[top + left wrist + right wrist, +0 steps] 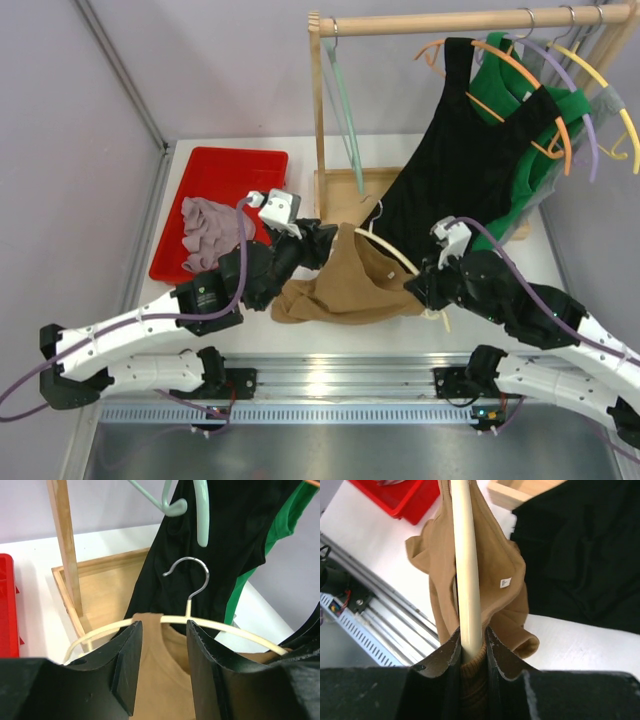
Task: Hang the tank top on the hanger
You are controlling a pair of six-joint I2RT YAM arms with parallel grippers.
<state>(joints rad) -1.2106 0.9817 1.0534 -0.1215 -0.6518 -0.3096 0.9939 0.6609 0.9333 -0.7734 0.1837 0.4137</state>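
Observation:
The tan-brown tank top [340, 290] hangs draped over the cream-white hanger [395, 255], which is held slanted above the table. My right gripper [471, 640] is shut on one end of the hanger's arm [465, 555], with the tank top's ribbed edge [495, 570] pinched in beside it. My left gripper [164, 645] is open at the other side. Its fingers [127, 665] stand apart on either side of the tank top's strap [160, 680], which lies over the hanger's arc [225, 630] just below the metal hook [192, 575].
A red tray [225, 175] with a mauve-grey cloth [210, 232] lies at the back left. A wooden rack [320, 110] stands behind, carrying a large black garment [460, 170], a green garment [520, 85], an orange hanger [540, 90] and a pale green hanger [345, 110].

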